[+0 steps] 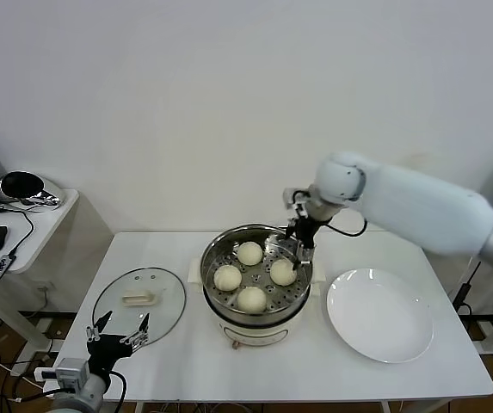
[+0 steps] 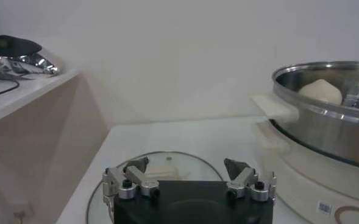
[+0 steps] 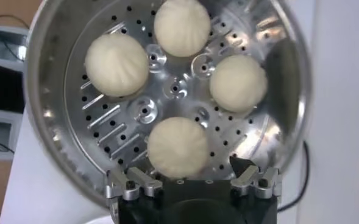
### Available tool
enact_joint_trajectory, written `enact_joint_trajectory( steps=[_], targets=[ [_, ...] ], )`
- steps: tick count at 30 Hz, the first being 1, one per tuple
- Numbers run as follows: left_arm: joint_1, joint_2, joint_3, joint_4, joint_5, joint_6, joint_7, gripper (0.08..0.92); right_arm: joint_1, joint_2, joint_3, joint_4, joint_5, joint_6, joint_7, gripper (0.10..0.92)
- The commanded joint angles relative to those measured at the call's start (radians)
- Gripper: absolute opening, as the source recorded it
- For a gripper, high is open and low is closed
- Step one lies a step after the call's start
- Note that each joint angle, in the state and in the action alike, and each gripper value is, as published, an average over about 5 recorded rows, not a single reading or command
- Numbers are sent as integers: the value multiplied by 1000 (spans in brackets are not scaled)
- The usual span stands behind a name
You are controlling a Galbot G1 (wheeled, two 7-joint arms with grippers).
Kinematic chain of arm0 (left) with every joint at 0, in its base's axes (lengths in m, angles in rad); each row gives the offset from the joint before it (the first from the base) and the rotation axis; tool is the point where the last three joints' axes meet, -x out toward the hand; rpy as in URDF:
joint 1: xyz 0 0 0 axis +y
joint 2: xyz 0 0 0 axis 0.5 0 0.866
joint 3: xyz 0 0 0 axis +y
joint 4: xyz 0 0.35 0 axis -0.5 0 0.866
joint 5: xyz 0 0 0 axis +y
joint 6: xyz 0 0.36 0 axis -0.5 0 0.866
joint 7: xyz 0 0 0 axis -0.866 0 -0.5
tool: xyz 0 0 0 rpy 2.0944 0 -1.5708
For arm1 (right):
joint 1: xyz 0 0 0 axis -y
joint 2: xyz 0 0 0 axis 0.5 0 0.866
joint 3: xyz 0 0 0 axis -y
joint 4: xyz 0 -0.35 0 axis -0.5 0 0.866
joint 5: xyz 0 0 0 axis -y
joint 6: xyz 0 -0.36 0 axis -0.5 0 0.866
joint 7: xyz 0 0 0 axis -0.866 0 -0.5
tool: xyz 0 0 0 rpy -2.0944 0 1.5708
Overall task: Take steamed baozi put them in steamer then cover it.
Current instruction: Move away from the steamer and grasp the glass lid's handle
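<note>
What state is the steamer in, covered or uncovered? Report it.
Uncovered. The steamer stands open with four baozi on its perforated tray; the glass lid lies flat on the table beside it, near the left gripper.

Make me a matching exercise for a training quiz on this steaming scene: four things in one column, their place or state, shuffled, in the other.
Column 1
1. baozi
2. cover
3. plate
4. right gripper

Column 2
A. empty, on the table to the robot's right of the steamer
B. flat on the table to the robot's left of the steamer
C. open, above the steamer's far rim
D. on the perforated tray inside the steamer

Pairs: 1-D, 2-B, 3-A, 4-C
</note>
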Motion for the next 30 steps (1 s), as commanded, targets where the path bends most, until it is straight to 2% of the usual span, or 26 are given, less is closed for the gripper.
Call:
enact_joint_trajectory(
  steps=[1, 5, 9, 13, 17, 25, 30],
  targets=[
    [-14, -4, 2, 7, -29, -26, -5, 823, -92, -317, 278, 205, 234, 157, 405, 823],
    [-19, -5, 16, 13, -37, -54, 0, 823, -379, -429, 559, 302, 315, 178, 656, 823],
    [-24, -5, 34, 35, -41, -79, -8, 823, -885, -438, 1067, 371, 337, 219, 847, 823],
    [-38, -20, 39, 46, -43, -87, -8, 823, -1290, -299, 1473, 398, 301, 303, 936, 823],
    [-46, -32, 36, 61, -33, -100, -6, 823, -1519, -109, 1661, 411, 280, 423, 1013, 823],
    [-64, -24, 30, 106, 7, -127, -2, 823, -1798, 251, 1819, 428, 276, 544, 1055, 823],
    [-90, -9, 31, 138, 58, -155, -7, 823, -1915, 361, 1834, 420, 250, 575, 1060, 823]
  ],
)
